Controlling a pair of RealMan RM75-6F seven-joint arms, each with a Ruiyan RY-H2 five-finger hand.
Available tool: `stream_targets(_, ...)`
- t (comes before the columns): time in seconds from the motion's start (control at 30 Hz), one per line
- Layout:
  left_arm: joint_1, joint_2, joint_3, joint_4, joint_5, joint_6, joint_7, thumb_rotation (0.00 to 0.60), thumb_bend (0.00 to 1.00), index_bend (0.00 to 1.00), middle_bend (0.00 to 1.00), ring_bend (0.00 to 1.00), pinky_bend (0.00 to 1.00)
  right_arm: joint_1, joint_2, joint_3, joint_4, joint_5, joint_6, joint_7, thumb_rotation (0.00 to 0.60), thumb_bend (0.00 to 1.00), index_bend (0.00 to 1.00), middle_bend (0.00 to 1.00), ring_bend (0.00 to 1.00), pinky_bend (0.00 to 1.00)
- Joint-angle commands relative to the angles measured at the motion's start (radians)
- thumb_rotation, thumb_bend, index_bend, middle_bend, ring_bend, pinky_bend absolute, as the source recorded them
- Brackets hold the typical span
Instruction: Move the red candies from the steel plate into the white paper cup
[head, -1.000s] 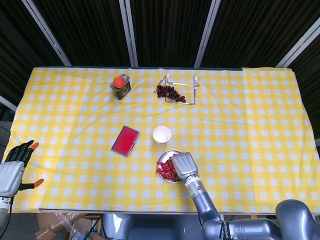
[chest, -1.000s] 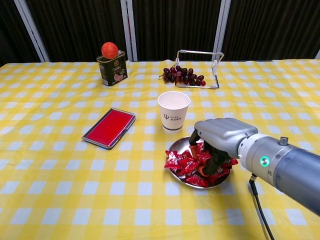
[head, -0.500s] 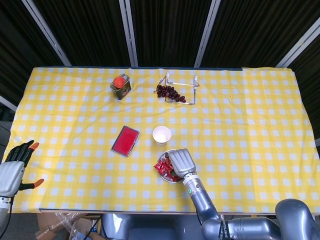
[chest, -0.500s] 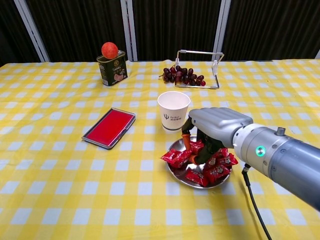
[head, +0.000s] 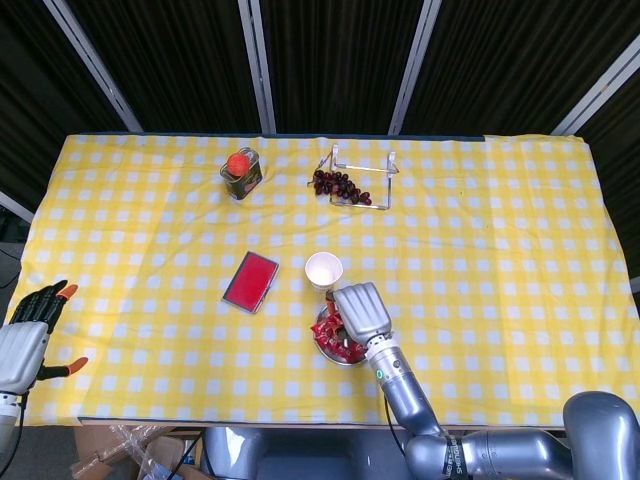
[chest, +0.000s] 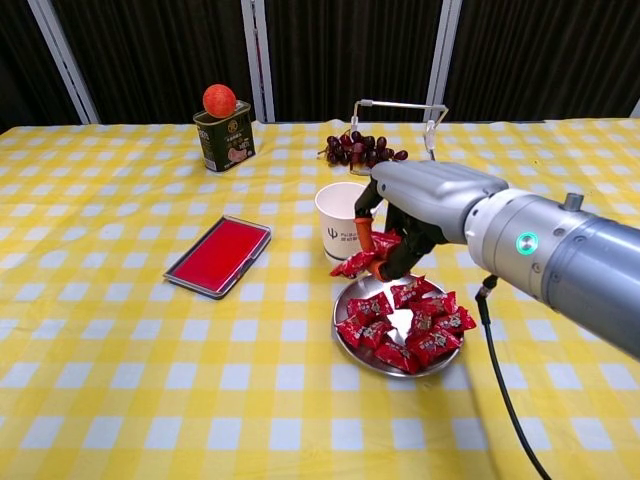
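Note:
My right hand (chest: 425, 205) (head: 360, 310) hovers above the steel plate (chest: 352, 345) and pinches red candies (chest: 362, 258) between thumb and fingers, just right of the white paper cup (chest: 337, 218) (head: 323, 270). Several more red candies (chest: 405, 325) lie in the plate (head: 322, 347), which sits in front of the cup. My left hand (head: 28, 330) stays at the table's left front edge with its fingers apart and nothing in it; only the head view shows it.
A red flat case (chest: 219, 255) lies left of the cup. Behind are a green tin (chest: 224, 140) with an orange ball (chest: 219, 99) on top, and grapes (chest: 365, 150) under a wire stand (chest: 398, 130).
My right hand has risen from the plate with red candies in its grip and moved back toward the cup. The candies left in the plate have shifted. The left hand has not moved.

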Motion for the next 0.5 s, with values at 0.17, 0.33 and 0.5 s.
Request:
stream_targets(0.17,-0.001,0.003,-0.001,-0.004,-0.009,-0.006,0.000,0.600,0.04,0.00,0.00,0.00,0.00,0.049,0.013,0.058,-0.003,0.051,-0.008,-0.032,0.600,0.53,0.68,0.81,0.84,0.92)
stream_targets(0.33,-0.004,0.006,-0.005,-0.007,-0.020,-0.014,-0.009,0.600,0.04,0.00,0.00,0.00,0.00,0.118,0.005,0.126,0.062,0.123,-0.048,-0.051,0.600,0.53,0.68,0.81,0.84,0.92)
stream_targets(0.5,-0.004,0.009,-0.006,-0.009,-0.024,-0.018,-0.016,0.600,0.04,0.00,0.00,0.00,0.00,0.162,-0.009,0.150,0.120,0.158,-0.073,-0.047,0.600,0.53,0.68,0.81,0.84,0.92)
